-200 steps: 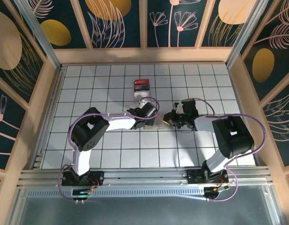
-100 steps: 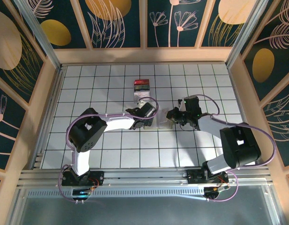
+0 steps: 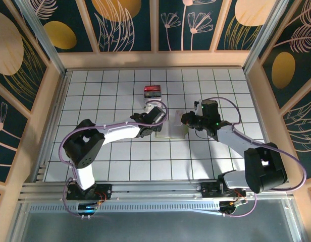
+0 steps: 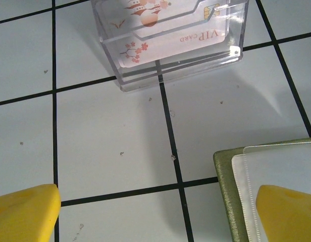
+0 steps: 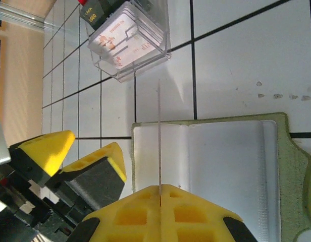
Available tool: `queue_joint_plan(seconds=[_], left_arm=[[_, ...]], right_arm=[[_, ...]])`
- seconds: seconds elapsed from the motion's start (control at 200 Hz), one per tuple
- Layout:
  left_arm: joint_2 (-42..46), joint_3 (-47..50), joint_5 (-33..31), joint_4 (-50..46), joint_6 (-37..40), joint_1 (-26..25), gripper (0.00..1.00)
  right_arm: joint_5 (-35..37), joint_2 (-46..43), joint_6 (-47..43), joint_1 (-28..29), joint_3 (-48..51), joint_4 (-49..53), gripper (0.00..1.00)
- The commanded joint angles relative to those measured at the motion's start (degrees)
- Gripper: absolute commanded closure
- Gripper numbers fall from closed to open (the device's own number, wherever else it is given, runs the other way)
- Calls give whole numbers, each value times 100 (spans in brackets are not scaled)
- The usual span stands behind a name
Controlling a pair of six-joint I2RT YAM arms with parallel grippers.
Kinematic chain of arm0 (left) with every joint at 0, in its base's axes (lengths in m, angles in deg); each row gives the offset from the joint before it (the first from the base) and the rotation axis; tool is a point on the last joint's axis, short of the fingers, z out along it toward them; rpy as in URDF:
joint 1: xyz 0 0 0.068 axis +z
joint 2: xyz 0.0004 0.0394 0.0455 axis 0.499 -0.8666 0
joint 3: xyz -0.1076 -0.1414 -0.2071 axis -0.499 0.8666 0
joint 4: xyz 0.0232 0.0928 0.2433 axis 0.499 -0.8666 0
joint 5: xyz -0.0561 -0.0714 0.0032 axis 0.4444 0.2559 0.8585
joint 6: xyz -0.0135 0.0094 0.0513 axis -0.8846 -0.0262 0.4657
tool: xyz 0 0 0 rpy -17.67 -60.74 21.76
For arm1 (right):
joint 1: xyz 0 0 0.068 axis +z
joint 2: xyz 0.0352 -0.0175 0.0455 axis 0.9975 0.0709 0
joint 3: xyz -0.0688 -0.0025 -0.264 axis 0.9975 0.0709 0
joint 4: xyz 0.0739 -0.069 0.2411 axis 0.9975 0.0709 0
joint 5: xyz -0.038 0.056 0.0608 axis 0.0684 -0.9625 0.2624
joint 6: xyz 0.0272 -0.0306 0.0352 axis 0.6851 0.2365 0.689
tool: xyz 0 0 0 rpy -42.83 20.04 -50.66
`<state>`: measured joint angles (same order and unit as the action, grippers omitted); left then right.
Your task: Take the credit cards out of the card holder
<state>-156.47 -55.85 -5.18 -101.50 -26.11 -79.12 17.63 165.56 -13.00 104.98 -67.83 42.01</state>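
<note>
Card holder (image 5: 211,156) is lying flat and wide open on the white tiled table (image 4: 110,136). Clear pockets face up, with an olive-green border running round the outside. From above it sits roughly mid-table, right between the two arms, and a bit nearer the arms than the clear box (image 4: 170,45). The two aren't touching; there's a strip of bare tile between them.

Right gripper (image 5: 160,189) has its yellow fingers pinched together on a credit card (image 5: 159,136). The wrist cam sees the card dead edge-on, so it's just a thin line sticking out over the holder's fold. Can't tell the colour from that angle.

Left gripper (image 4: 158,201) is spread as wide as it goes and has nothing in it. One fingertip is over bare tile and the other sits over the corner of the holder's clear pocket. That one isn't actually touching the pocket, just hanging above it.

The clear box has a pale VIP card (image 4: 170,38) with a flowery print up front, and some red and dark stuff at the far end.
</note>
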Motion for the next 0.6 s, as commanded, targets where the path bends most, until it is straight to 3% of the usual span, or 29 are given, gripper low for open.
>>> queue_joint_plan(seconds=[0.0, 0.145, 0.315, 0.596], left_arm=[[234, -188, -31, 37, -159, 36, 1], [577, -152, 538, 672, -195, 199, 1], [1068, 146, 1794, 1677, -283, 609, 2], [1433, 751, 3674, 3007, -517, 1067, 16]], right_arm=[[117, -192, -64, -31, -5, -221, 100], [115, -260, -18, -25, 51, -634, 100], [-59, -294, 67, -26, 152, -1373, 100], [-499, -446, 271, -25, 291, -2410, 100]])
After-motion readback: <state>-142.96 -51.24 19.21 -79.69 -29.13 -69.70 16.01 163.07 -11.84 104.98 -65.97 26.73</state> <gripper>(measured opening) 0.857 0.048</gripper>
